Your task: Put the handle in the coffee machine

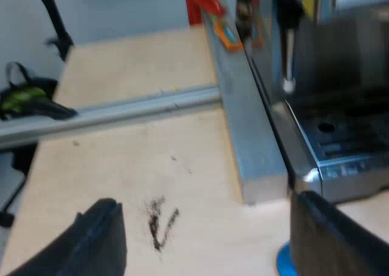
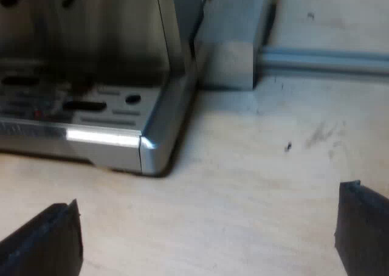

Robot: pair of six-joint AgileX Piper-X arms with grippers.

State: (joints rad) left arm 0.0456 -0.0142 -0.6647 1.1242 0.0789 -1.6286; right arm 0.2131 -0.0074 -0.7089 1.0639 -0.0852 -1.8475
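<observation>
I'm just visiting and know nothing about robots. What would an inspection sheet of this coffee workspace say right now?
surface: pale wooden table, crossed by metal rails.
job's things: espresso machine on the table, drip tray in place, steam wand hanging above it; a blue edge beside a finger of the left gripper, perhaps the tamper.
clutter: dark smear on the wood, likely coffee grounds; a red object and an orange one at a rail's far end.
grippers: left gripper open and empty over the table; right gripper open and empty near the machine's corner.
cables: nothing seen.
surroundings: a black pole and a green and black object beyond the table's edge.
</observation>
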